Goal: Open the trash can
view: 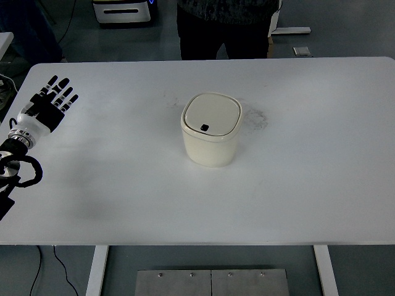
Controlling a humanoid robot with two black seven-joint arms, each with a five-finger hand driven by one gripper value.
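The can (210, 131) stands upright near the middle of the desk (308, 185), lid (212, 115) shut and seated flush in its rim. It looks like a small, light, smooth-walled plastic bin, stiff but apt to slide or tip if pushed from the side. A small dark square (204, 127) sits near the lid's front edge; it may be a press latch or sensor, which cannot be confirmed. If a latch, a downward press there seems the likeliest way in. No hinge or handle is visible. The left hand (51, 102) lies at the desk's left end, well apart from the can, fingers extended and holding nothing. The right arm is out of view. A person (222, 28) stands behind the desk, only partly in frame.
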